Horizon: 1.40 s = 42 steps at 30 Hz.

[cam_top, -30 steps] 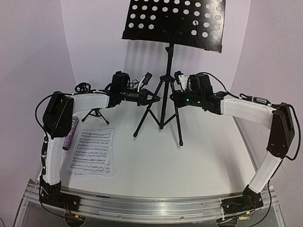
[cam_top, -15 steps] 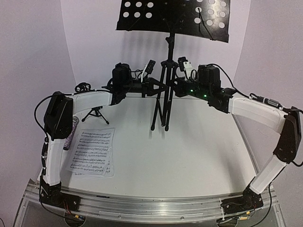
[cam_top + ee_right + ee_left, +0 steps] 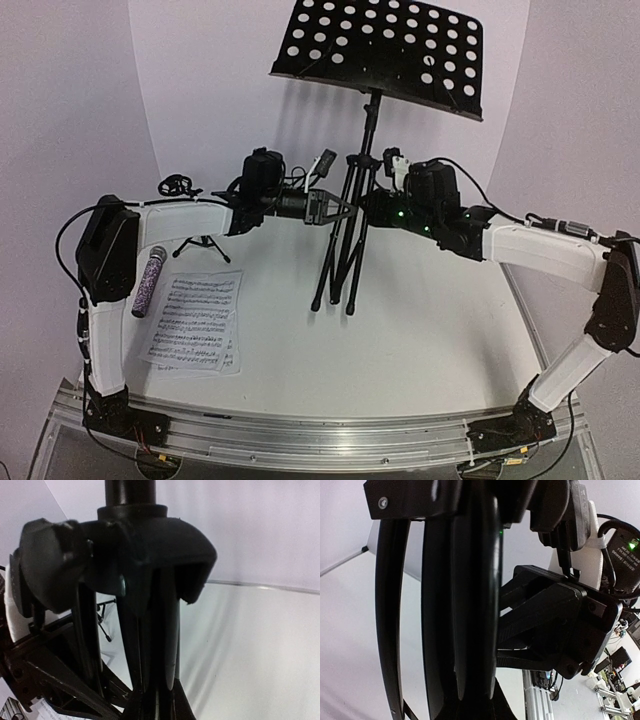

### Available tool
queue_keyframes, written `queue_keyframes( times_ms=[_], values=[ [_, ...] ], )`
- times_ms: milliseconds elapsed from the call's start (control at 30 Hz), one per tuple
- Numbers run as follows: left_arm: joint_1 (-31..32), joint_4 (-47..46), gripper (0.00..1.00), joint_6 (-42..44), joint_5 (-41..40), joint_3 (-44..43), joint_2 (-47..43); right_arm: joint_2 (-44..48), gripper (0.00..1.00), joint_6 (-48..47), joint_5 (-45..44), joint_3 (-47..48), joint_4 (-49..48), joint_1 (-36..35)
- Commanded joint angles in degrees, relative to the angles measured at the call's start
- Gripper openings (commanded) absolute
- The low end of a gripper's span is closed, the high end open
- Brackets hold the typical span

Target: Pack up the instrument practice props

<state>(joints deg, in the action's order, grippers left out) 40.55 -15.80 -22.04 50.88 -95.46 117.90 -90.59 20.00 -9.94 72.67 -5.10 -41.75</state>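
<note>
The tall black music stand [image 3: 368, 140] stands mid-table, its perforated desk [image 3: 385, 50] at the top and its legs [image 3: 338, 262] drawn close together. My left gripper [image 3: 340, 208] is shut on the stand's legs from the left, which fill the left wrist view [image 3: 465, 605]. My right gripper [image 3: 372, 210] is shut on the stand from the right, just under the leg collar [image 3: 145, 540]. The glittery microphone [image 3: 147, 282] lies beside the white sheet-music pages [image 3: 195, 320] at the left. The small black tripod mic stand [image 3: 203, 243] stands behind them.
The white backdrop curves up behind the table. An aluminium rail [image 3: 320, 440] carries both arm bases at the near edge. The small mic stand's black ring-shaped top shows at the back left. The left arm's elbow [image 3: 105, 250] hangs beside the microphone.
The stand's legs, spread a second ago, have folded together. The stand has shifted slightly and now leans, its desk tipped more to the right. Both grippers have stayed on it.
</note>
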Motion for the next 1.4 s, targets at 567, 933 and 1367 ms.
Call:
queue_keyframes(
  times_ms=[567, 933, 1367],
  values=[
    [16.27, -41.5, 0.0, -28.54, -6.55, 34.78, -12.69, 3.78, 0.0, 15.44, -0.6, -0.53, -2.87, -16.1],
    [19.32, -42.69, 0.0, -39.35, -15.13, 42.14, -11.39, 2.01, 0.0, 24.59, -3.3, -1.78, 7.47, -17.22],
    [19.09, -41.68, 0.0, -52.88, -19.44, 53.45, -9.67, -5.96, 0.0, 34.22, -3.33, -5.08, 10.22, -17.08]
  ],
)
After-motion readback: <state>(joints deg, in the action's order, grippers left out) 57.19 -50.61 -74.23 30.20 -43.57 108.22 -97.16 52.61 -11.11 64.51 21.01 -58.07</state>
